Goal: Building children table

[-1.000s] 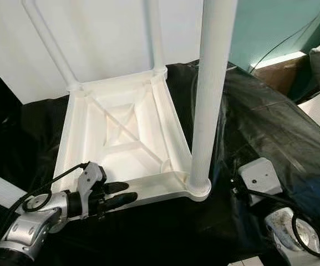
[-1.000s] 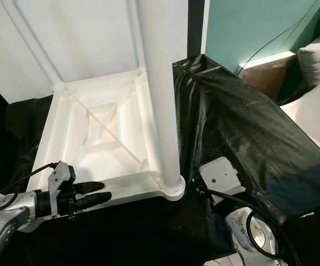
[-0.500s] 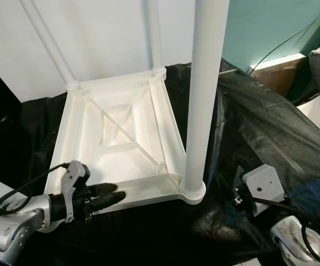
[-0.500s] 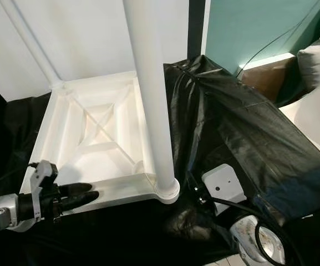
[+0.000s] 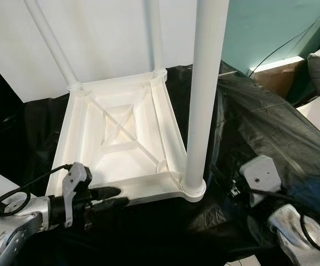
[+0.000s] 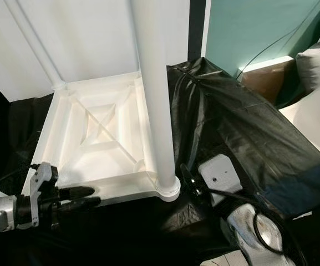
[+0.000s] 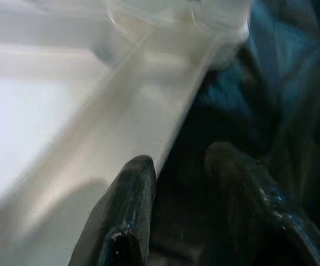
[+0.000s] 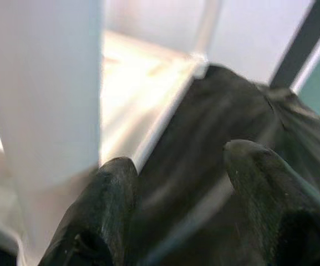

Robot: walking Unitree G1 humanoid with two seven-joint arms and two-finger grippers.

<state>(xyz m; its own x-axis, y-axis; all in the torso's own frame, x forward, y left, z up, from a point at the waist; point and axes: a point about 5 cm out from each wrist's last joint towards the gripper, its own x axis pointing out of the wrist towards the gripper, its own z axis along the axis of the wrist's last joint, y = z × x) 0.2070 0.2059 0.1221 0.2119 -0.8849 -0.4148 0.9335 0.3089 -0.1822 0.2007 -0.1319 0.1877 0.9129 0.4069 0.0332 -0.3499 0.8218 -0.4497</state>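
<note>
My left gripper (image 5: 115,197) sits at the near rim of the upturned white plastic table (image 5: 121,138), jaws slightly apart, one finger (image 7: 131,199) over the rim; contact is blurred. The ribbed underside lies on crinkled black sheeting (image 5: 270,127). A smooth round leg (image 5: 201,94) stands in the near-right corner, its top cut off. My right gripper (image 8: 176,172) has jaws apart just beside that leg.

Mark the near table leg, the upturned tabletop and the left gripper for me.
near table leg (image 5: 199,111), left eye view, mid shaft.
upturned tabletop (image 5: 115,147), left eye view, ribbed underside.
left gripper (image 5: 118,198), left eye view, between the fingertips at the near rim.
</note>
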